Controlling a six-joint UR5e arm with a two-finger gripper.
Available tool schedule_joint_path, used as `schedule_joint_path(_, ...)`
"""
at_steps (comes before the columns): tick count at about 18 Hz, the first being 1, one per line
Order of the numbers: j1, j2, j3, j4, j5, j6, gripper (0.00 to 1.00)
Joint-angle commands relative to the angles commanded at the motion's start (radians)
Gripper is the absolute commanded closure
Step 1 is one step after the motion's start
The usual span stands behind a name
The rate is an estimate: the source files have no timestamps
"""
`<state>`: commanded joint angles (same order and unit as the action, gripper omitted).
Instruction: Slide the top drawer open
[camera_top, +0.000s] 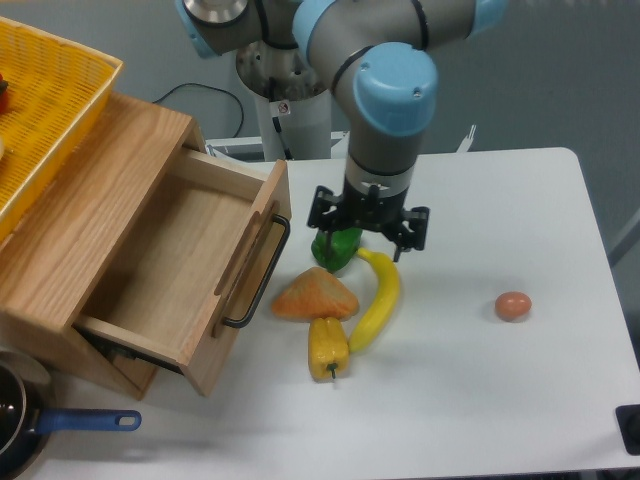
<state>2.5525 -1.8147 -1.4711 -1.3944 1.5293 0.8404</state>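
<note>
The top drawer (165, 262) of the light-oak cabinet (112, 165) stands pulled out toward the right, with its inside bare. Its long black bar handle (262, 272) runs along the front panel. My gripper (364, 236) hangs from the arm to the right of the drawer front, apart from the handle and right over a green pepper (336, 250). Its fingers show below the black body, and they are wide open.
A yellow mesh basket (50, 95) sits on top of the cabinet. A banana (379, 298), an orange pastry (316, 296) and a yellow pepper (328, 348) lie by the drawer front. A brown egg (513, 306) lies at the right. A blue-handled pot (80, 421) stands at the front left.
</note>
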Motion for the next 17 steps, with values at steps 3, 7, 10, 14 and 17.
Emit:
schedule_joint_path(3, 0.009, -0.017, 0.000, 0.005, 0.032, 0.074, 0.00)
schedule_joint_path(7, 0.014, -0.057, 0.000, 0.006, 0.066, 0.101, 0.00)
schedule_joint_path(10, 0.023, -0.075, 0.002, 0.008, 0.065, 0.106, 0.00)
schedule_joint_path(14, 0.034, -0.095, 0.000, 0.043, 0.058, 0.106, 0.00)
schedule_joint_path(17, 0.043, -0.107, -0.002, 0.067, 0.058, 0.106, 0.00)
